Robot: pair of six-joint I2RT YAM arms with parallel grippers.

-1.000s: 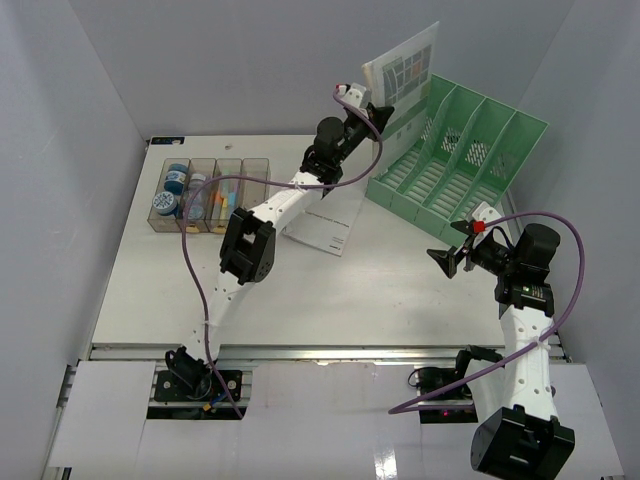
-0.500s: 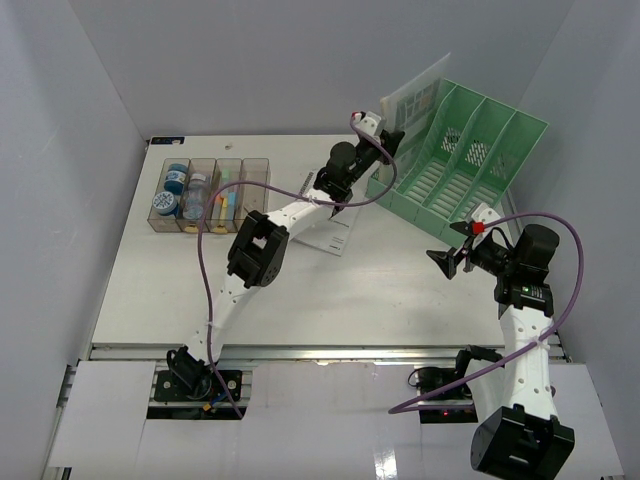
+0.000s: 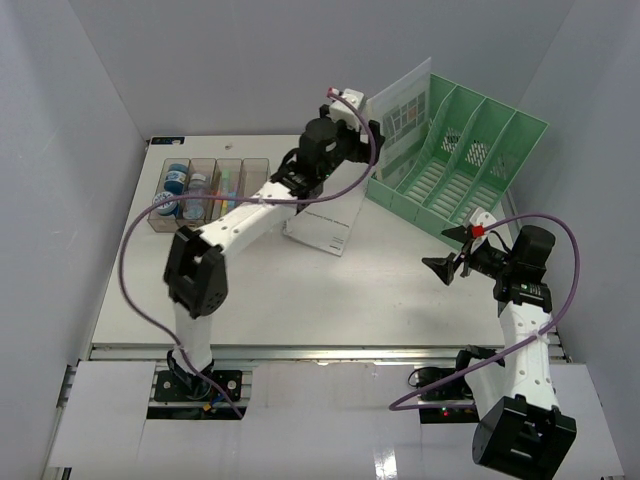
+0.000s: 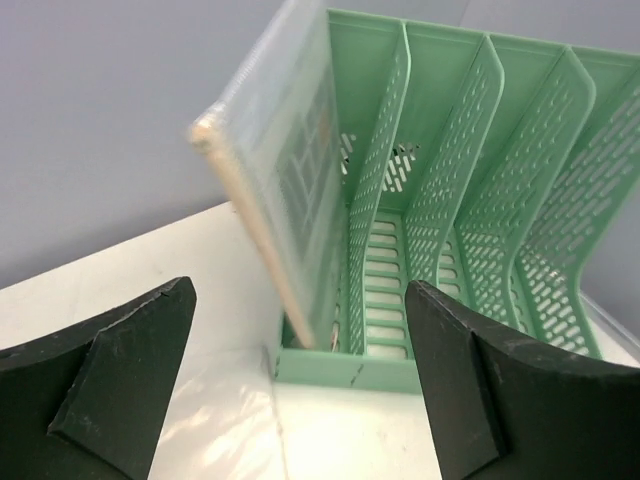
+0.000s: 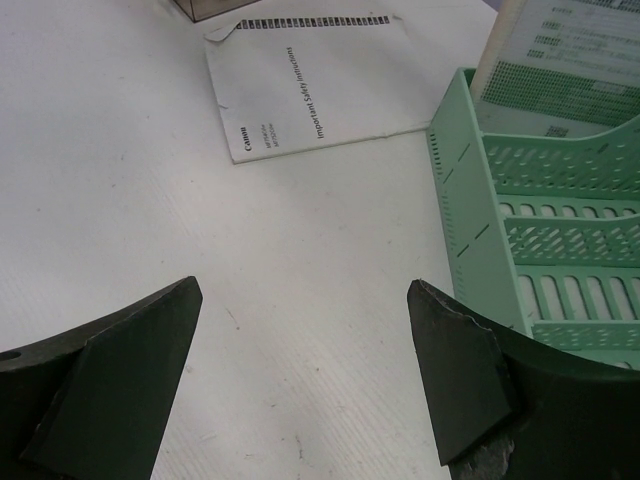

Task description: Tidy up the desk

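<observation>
desk (image 3: 330, 290) open before rack (image 3: 470, 150) | folder (image 3: 400, 100) leans at its end slot | booklet (image 5: 300, 85): "Canon Important Safety Instructions" | left claw (image 4: 300, 290), right claw (image 5: 305, 290) spread

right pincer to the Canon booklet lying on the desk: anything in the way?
Nothing visible. Only bare desk lies between the open right pincer and the booklet. In the right wrist view, the green file rack stands off to the right of that line.

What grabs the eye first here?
The green rack at the far right of the desk, with a sleeved booklet leaning in its leftmost slot. The left gripper hangs open right before it; a white manual lies flat nearby.
</observation>
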